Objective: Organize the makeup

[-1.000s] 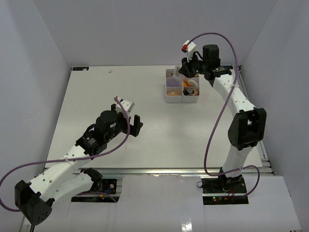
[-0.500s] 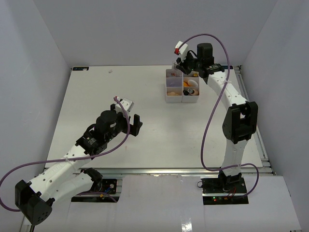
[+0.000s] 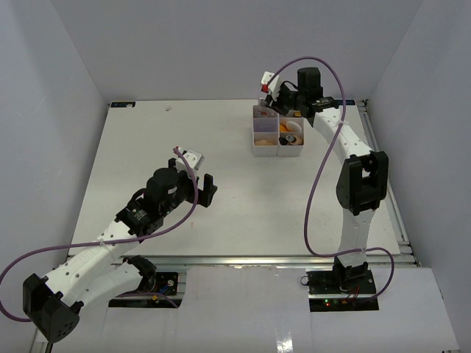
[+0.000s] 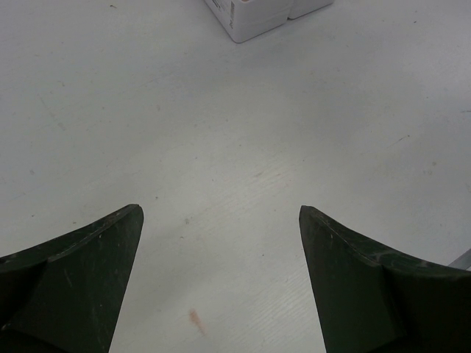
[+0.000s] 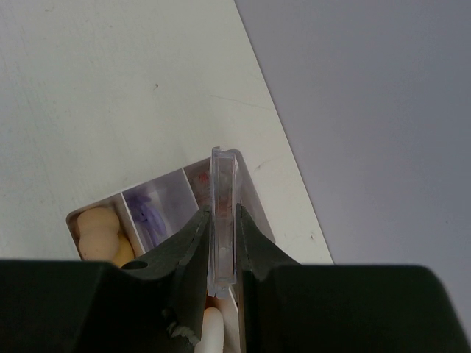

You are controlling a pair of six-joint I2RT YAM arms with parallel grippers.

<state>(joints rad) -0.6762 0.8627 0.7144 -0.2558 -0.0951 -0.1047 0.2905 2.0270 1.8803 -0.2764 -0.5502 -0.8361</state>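
Observation:
A clear flat case with reddish contents stands on edge between the fingers of my right gripper, which is shut on it. In the top view that gripper hovers over the back of the white compartment box, with the case sticking out past its tips. Below it, tan sponges and a purple loop lie in separate compartments, and a white oval piece peeks out under the fingers. An orange-white bottle and a dark tube fill the right compartments. My left gripper is open and holds nothing.
In the left wrist view, bare white table lies under the left gripper, with the box corner far ahead. The table's back edge and the grey back wall are close behind the box. The right side wall stands near the right arm.
The right arm has swung left and toward the back, carrying the clear case from above the box's back left-middle part to above its back left edge. The left arm has not moved.

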